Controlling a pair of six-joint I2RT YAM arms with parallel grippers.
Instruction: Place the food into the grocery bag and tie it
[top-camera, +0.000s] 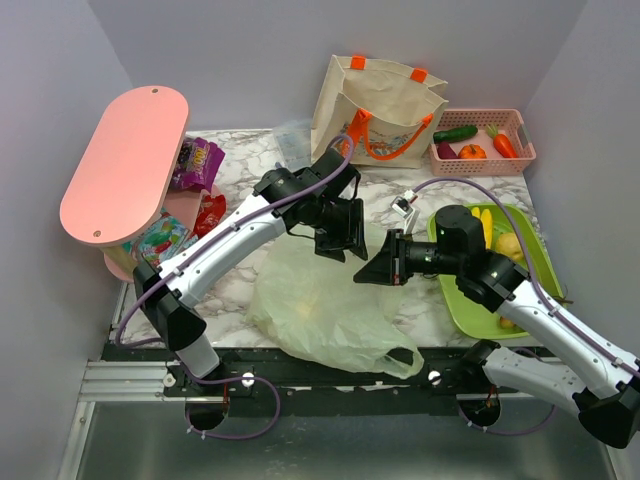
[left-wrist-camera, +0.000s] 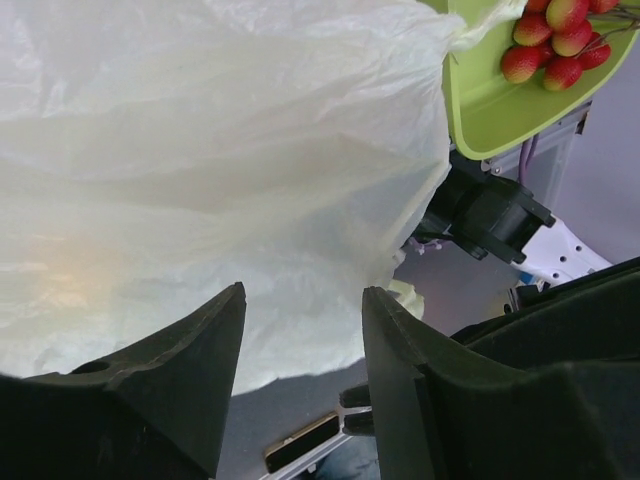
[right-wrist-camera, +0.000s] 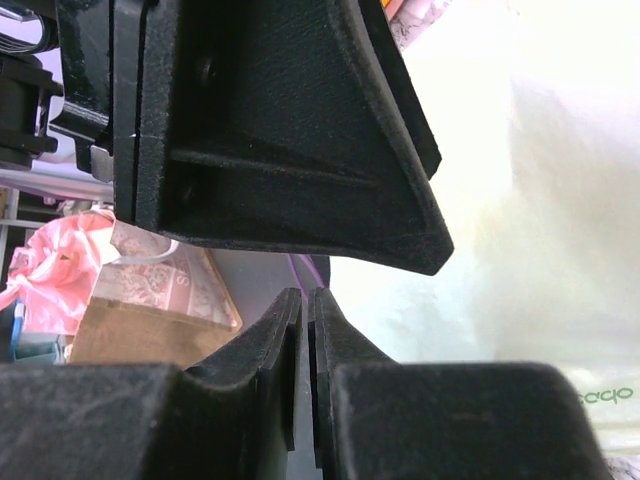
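Grocery bag (top-camera: 315, 305) left of tray (top-camera: 466, 306)

The left arm (top-camera: 225, 240) reaches forward and bends toward the middle. The left gripper (left-wrist-camera: 303, 300) points downward, its jaws standing apart. The right arm (top-camera: 545, 315) stretches to the left. The right gripper (right-wrist-camera: 306, 296) has its jaws pressed almost together, near the other gripper.

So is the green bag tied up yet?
Not tied. The grocery bag lies slumped flat, and one loop handle sits loose and open at the front, with no knot in it.
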